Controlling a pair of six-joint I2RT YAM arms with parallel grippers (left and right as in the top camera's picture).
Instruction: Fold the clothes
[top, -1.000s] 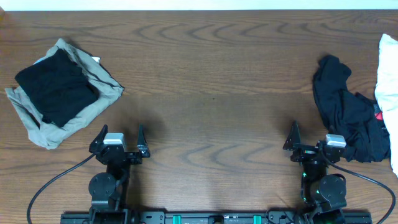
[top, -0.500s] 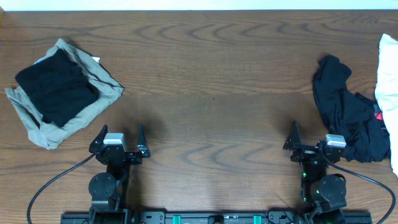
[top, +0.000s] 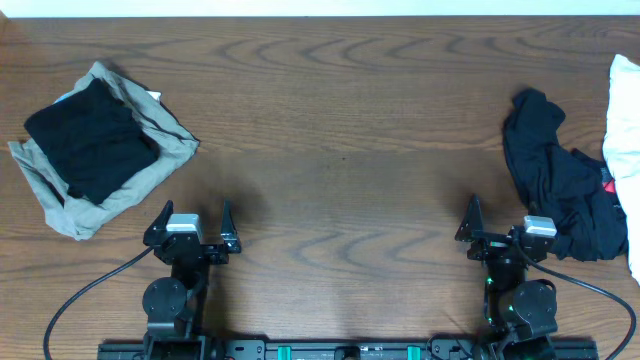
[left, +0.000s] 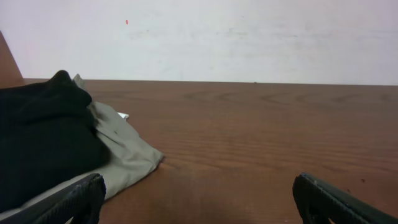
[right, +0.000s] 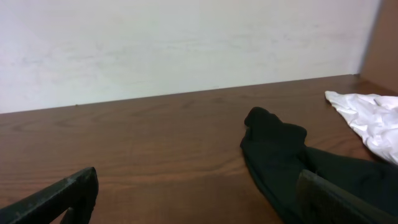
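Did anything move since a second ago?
No, nothing visibly changed. The left tool and right tool stay open and empty, the folded pile stays on the left, and the black heap stays on the right.

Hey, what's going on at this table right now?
Nothing is being handled at the moment. Both arms sit at the near edge of the table, with the left gripper and right gripper open and empty. On the left, a black garment that looks folded lies on a khaki-grey garment. On the right, another black garment lies crumpled, not yet folded, beside a white cloth.
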